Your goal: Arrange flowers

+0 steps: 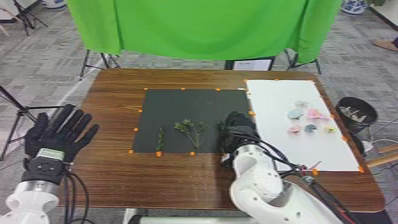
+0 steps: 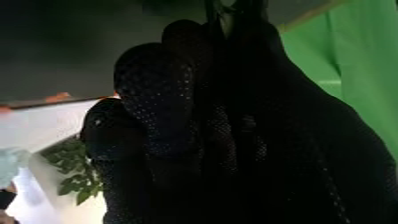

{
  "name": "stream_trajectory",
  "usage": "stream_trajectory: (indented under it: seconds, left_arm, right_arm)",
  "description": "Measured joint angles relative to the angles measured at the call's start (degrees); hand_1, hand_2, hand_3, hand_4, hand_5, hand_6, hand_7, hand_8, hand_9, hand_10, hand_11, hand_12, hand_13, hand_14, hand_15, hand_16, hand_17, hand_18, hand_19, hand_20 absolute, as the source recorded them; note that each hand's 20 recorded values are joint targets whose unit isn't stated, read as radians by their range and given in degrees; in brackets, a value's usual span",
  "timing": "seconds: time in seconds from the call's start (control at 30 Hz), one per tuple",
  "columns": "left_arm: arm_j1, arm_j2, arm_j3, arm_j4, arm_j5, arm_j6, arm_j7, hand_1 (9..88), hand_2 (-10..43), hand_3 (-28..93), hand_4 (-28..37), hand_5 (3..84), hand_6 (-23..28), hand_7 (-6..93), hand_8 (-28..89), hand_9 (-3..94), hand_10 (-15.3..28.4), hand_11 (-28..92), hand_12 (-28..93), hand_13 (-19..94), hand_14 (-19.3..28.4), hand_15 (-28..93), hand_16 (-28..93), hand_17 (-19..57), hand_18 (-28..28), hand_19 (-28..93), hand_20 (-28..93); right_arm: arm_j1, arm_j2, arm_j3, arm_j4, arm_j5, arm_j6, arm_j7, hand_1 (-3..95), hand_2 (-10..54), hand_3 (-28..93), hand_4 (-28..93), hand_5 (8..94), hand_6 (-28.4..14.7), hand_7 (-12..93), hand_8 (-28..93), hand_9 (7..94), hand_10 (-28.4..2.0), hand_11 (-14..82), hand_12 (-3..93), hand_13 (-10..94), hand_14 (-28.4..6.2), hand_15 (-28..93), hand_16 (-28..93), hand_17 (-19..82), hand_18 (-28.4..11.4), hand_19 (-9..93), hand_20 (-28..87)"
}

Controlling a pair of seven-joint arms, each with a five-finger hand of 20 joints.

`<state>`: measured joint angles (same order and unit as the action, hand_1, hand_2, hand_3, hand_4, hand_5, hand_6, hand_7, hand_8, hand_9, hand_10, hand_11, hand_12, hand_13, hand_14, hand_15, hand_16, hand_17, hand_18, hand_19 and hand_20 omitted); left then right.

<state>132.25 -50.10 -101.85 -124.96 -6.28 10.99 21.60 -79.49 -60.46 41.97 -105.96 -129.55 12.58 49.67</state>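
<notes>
Brown wooden table (image 1: 115, 180), black mat (image 1: 182, 107), white sheet (image 1: 275, 97)

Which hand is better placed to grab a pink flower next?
Probably the right hand: it's at the black mat's right edge, beside the white sheet with the pink flowers, though it seems to pinch a green stem. The left hand is by the table's left edge.
</notes>
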Motion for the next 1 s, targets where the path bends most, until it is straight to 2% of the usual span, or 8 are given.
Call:
stream_trajectory:
  seconds: [0.13,0.3,0.57,0.6,0.63,0.67,0.83,1.0]
  left_arm:
    - [0.09,0.04,-0.27,-0.02,0.00,0.19,-0.01,31.4,11.0,70,-28.3,40.2,10.1,17.5,-9,33.1,17.3,24,11,24,16.6,38,-8,-6.9,15.2,37,7]
    - [0.28,0.00,-0.61,-0.04,0.40,0.27,-0.16,32.9,10.8,69,-28.3,38.6,9.8,18.2,-9,32.3,17.1,24,11,24,16.4,38,-8,-6.8,15.3,37,6]
    - [0.25,-0.13,-0.61,-0.03,0.94,1.13,-0.36,34.9,8.7,69,-28.3,36.5,9.6,19.3,-10,29.7,16.5,24,11,23,16.1,38,-8,-6.7,15.3,37,6]
    - [0.25,-0.17,-0.61,-0.03,1.04,1.19,-0.46,34.9,8.7,69,-28.3,36.6,9.7,19.3,-10,29.7,16.5,24,11,23,16.1,38,-8,-6.8,15.2,37,6]
    - [0.25,-0.22,-0.61,-0.02,1.12,1.19,-0.55,34.9,8.7,69,-28.3,36.6,9.7,19.3,-10,29.7,16.6,24,11,23,16.1,38,-8,-6.7,15.2,37,6]
    - [0.23,-0.27,-0.60,0.00,1.14,1.19,-0.62,34.9,8.6,69,-28.3,36.6,9.7,19.3,-10,29.6,16.6,24,11,23,16.1,38,-8,-6.7,15.2,37,6]
    - [0.02,-0.48,-0.38,0.05,1.14,1.16,-0.89,34.7,8.3,69,-28.3,36.7,9.9,19.2,-10,29.5,16.7,24,11,23,16.2,38,-8,-6.6,15.1,37,6]
    - [0.05,-0.48,-0.38,0.05,1.13,1.16,-0.84,36.3,8.3,71,-25.5,36.8,9.8,19.2,-10,29.3,16.6,24,11,23,16.1,38,-8,-6.3,15.0,36,6]
  right_arm:
    - [0.00,-0.07,0.00,0.05,0.10,-1.14,1.06,57.2,-9.5,75,-27,65.6,-1.4,53,13,86.0,-9.7,15.7,48.1,84,-5.1,45,47,47,-24.4,93,36]
    - [-0.09,-0.12,0.05,-0.14,-0.41,-2.60,1.86,53.5,-9.5,75,-28,63.6,-2.0,52,12,83.9,-10.3,16.4,46.9,82,-6.7,48,44,47,-24.4,93,36]
    - [-0.33,-0.44,0.06,0.09,-1.56,-2.11,2.36,51.2,-9.5,75,-28,65.6,-4.4,34,8,82.4,-11.6,15.3,42.5,81,-7.9,50,41,46,-24.7,92,35]
    - [-0.28,-0.52,0.00,0.29,-1.80,-1.82,2.40,50.5,-9.5,75,-28,65.8,-4.5,32,5,81.7,-11.8,16.5,40.8,80,-8.1,50,40,46,-24.7,92,34]
    - [-0.19,-0.64,-0.03,0.55,-2.01,-1.51,2.45,49.4,-9.5,76,-28,66.0,-4.8,30,-6,80.7,-12.3,18.0,37.8,80,-8.3,50,39,46,-24.7,92,34]
    - [-0.09,-0.79,-0.04,0.82,-2.16,-1.26,2.50,48.3,-9.5,77,-28,65.8,-5.1,28,-10,80.1,-12.7,18.8,35.9,80,-8.5,50,38,46,-24.8,92,34]
    - [0.07,-1.44,0.24,1.19,-2.25,-1.09,2.76,42.0,-9.5,82,-28,65.0,-6.5,22,-11,77.7,-15.4,25.4,25.9,80,-9.7,52,32,46,-25.2,92,33]
    - [-0.26,-1.55,0.52,0.50,-2.12,-1.30,3.03,40.6,-9.5,81,-28,63.4,-7.4,19,-10,76.3,-16.1,26.4,23.4,79,-10.2,52,32,45,-25.5,92,33]
